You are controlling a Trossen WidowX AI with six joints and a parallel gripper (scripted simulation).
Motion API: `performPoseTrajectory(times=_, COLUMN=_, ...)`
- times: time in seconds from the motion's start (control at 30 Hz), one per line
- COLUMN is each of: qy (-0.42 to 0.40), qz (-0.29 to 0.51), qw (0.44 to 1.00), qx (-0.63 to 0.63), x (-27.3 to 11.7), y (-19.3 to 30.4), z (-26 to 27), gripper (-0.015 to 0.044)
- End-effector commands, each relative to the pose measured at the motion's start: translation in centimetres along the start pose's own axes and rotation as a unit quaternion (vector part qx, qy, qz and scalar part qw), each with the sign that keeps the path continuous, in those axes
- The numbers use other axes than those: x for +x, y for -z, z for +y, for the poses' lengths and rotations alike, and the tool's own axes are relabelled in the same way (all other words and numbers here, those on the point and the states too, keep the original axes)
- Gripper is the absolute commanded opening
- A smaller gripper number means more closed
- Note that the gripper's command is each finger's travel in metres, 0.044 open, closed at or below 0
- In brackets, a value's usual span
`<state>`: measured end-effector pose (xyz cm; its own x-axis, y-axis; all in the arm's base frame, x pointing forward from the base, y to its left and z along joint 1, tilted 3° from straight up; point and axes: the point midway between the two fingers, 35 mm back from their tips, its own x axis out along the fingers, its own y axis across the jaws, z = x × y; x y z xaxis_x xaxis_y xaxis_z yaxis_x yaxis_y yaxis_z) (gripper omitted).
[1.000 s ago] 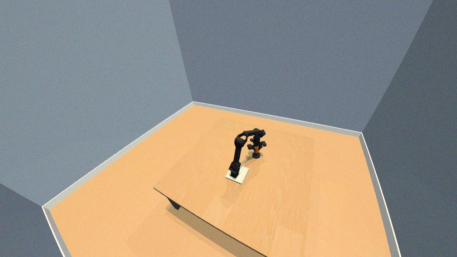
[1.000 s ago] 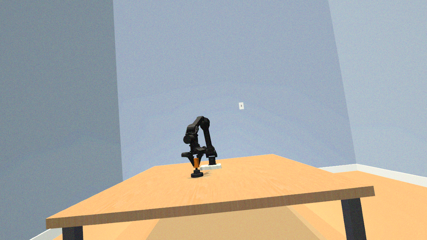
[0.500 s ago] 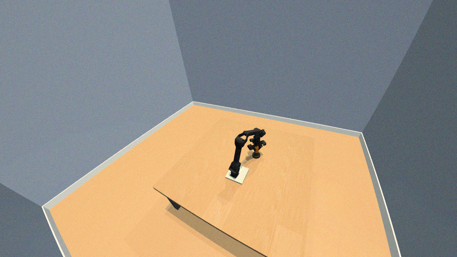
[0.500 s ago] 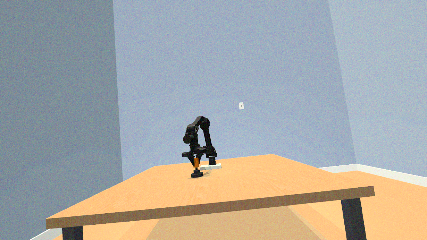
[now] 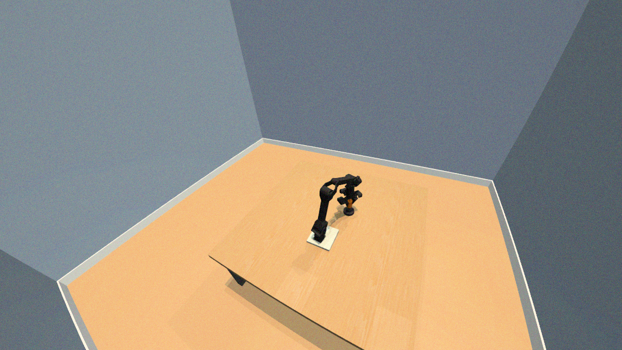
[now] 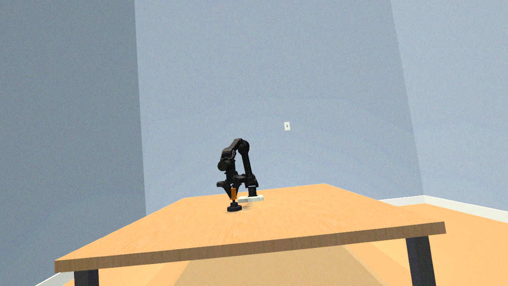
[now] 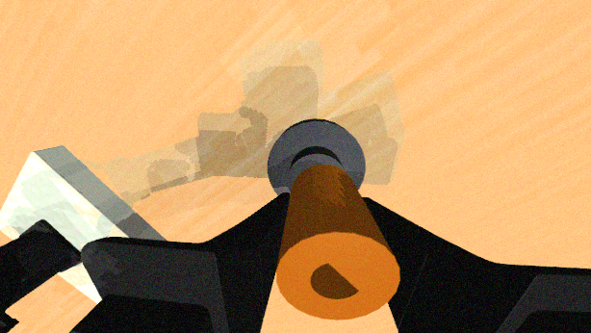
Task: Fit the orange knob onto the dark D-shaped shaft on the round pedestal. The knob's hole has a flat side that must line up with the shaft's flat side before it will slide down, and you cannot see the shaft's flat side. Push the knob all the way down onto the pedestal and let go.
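My gripper (image 5: 349, 203) (image 6: 233, 194) (image 7: 328, 198) is shut on the orange knob (image 5: 349, 205) (image 6: 233, 191) (image 7: 332, 217), one finger on each side. The knob is roughly upright above the round dark pedestal (image 5: 348, 212) (image 6: 233, 208) (image 7: 283, 159). In the exterior view a short piece of the dark shaft (image 6: 233, 201) shows between the knob's underside and the pedestal, so the knob is not down on the pedestal. Whether the shaft's tip is inside the knob is hidden. In the wrist view the D-shaped hole shows in the knob's top, its flat side facing upper right.
The arm's white base plate (image 5: 331, 238) (image 6: 261, 198) (image 7: 29, 192) lies on the wooden table (image 5: 278, 243) (image 6: 302, 220) near the pedestal; it shows at the left in the wrist view. The arm's shadow falls around the pedestal.
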<state>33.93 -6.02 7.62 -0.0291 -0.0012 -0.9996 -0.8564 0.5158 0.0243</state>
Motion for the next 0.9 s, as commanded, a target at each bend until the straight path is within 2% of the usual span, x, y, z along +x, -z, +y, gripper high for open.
performPoseTrajectory(times=0.0, qy=0.001, qz=0.001, qw=1.000, qx=-0.002, x=0.11, y=0.07, z=0.08, gripper=0.0000)
performPoseTrajectory(times=0.87, qy=0.000, qz=0.001, qw=1.000, qx=-0.002, x=0.28, y=0.15, z=0.25, gripper=0.0000)
